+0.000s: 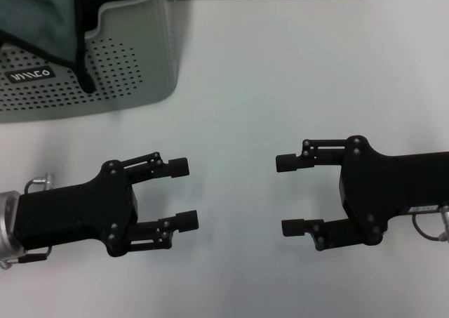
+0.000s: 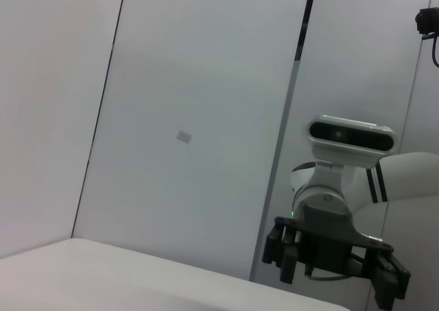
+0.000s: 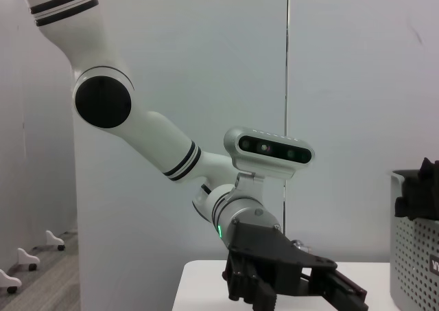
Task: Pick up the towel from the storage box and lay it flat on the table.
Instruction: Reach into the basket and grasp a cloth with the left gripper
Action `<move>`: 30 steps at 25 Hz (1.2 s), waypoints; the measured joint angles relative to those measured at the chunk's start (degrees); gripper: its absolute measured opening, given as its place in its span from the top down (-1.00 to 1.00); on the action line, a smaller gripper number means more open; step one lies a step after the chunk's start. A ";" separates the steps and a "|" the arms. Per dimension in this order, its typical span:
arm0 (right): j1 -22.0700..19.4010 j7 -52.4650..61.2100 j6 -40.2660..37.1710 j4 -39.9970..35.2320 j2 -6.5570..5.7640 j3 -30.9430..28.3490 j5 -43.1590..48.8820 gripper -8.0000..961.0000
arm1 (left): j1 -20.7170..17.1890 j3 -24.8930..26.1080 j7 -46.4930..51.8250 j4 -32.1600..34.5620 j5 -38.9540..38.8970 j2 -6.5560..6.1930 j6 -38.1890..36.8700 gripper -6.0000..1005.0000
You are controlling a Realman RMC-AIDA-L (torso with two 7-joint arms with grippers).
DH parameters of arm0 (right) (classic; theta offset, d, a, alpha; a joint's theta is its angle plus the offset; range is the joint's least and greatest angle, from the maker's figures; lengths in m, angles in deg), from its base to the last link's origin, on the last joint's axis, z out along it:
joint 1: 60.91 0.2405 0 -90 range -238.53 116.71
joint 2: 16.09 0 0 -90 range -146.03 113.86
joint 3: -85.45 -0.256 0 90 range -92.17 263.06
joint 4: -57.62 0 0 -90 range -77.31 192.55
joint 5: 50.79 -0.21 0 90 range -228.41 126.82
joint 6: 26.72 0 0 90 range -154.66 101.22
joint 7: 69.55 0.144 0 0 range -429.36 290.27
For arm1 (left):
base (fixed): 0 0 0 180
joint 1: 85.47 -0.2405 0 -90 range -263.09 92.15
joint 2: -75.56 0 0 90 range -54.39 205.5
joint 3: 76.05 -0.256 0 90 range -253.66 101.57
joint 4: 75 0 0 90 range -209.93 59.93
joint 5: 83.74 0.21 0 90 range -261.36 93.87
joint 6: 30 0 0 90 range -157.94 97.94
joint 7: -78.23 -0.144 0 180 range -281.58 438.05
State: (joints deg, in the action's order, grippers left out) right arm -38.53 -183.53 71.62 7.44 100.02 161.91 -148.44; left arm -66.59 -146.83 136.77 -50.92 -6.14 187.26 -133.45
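While the towel (image 1: 38, 24) sat bunched in the storage box (image 1: 140, 51), both grippers waited wide open and empty over the table (image 1: 295, 86). Next, the left gripper (image 1: 184, 194) probably needed to reach for it; the right gripper (image 1: 289, 195) was far off.

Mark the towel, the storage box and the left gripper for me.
towel (image 1: 42, 16), head view, on the grey-green cloth hanging over the box front.
storage box (image 1: 151, 58), head view, on its dotted side wall.
left gripper (image 1: 184, 194), head view, midway between its open fingers, above the table.
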 joint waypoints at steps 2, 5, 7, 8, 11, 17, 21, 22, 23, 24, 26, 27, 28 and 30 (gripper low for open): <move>-0.01 0.04 0.01 0.00 0.00 0.00 0.00 -0.51 | 0.01 0.07 0.00 0.00 0.00 0.00 0.00 -0.59; -0.03 0.10 0.01 0.00 0.00 0.00 0.00 -0.51 | -0.02 0.10 0.00 0.00 0.00 0.00 0.00 -0.59; -0.02 0.14 0.05 0.00 0.00 0.00 0.00 -0.51 | -0.02 0.12 0.00 0.00 0.00 0.00 0.02 -0.59; 0.00 0.16 0.07 0.00 0.00 0.00 0.00 -0.51 | -0.02 0.14 0.00 0.00 0.00 0.00 0.05 -0.59; -0.10 0.14 0.10 0.00 0.00 0.00 0.00 -0.51 | -0.01 0.38 -0.12 0.00 -0.20 0.00 0.12 -0.59; -0.39 0.04 -0.01 0.17 0.00 -0.06 -0.01 -0.51 | -1.40 15.78 -0.29 -0.04 -2.08 1.82 0.69 -0.59; -0.44 -0.33 -0.04 1.27 0.01 -0.02 -0.01 -0.51 | -2.81 33.86 0.11 -0.02 -4.46 4.76 1.12 -0.59; -0.47 -0.42 -0.04 1.37 0.03 -0.01 -0.01 -0.51 | -2.85 37.03 0.26 -0.01 -4.70 5.15 1.56 -0.59; -0.48 -0.47 -0.04 1.41 0.05 0.00 -0.01 -0.51 | -2.86 38.69 0.39 -0.01 -4.62 5.35 2.55 -0.59; -0.49 -0.53 -0.01 1.42 0.06 0.00 -0.01 -0.51 | -2.86 39.59 0.43 -0.01 -4.66 5.49 3.61 -0.59; -0.49 -0.74 0.11 1.48 0.09 0.01 -0.08 -0.51 | -2.90 40.21 0.39 -0.18 -4.67 5.78 6.68 -0.59; -0.49 -0.84 0.18 1.54 0.09 0.03 -0.24 -0.51 | -2.99 40.24 0.26 -0.31 -4.72 6.03 8.63 -0.59; -0.49 -0.91 0.22 1.67 0.09 0.06 -0.39 -0.51 | -3.17 40.24 0.05 -0.40 -4.72 6.33 10.08 -0.59; -0.42 -1.02 0.25 1.88 0.09 0.11 -0.62 -0.51 | -3.70 40.28 -0.85 -0.55 -4.73 7.02 12.56 -0.59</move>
State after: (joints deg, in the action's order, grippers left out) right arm -38.95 -184.55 71.88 9.31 100.11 162.02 -149.06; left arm -70.29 -106.55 135.91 -51.47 -10.87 194.28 -120.89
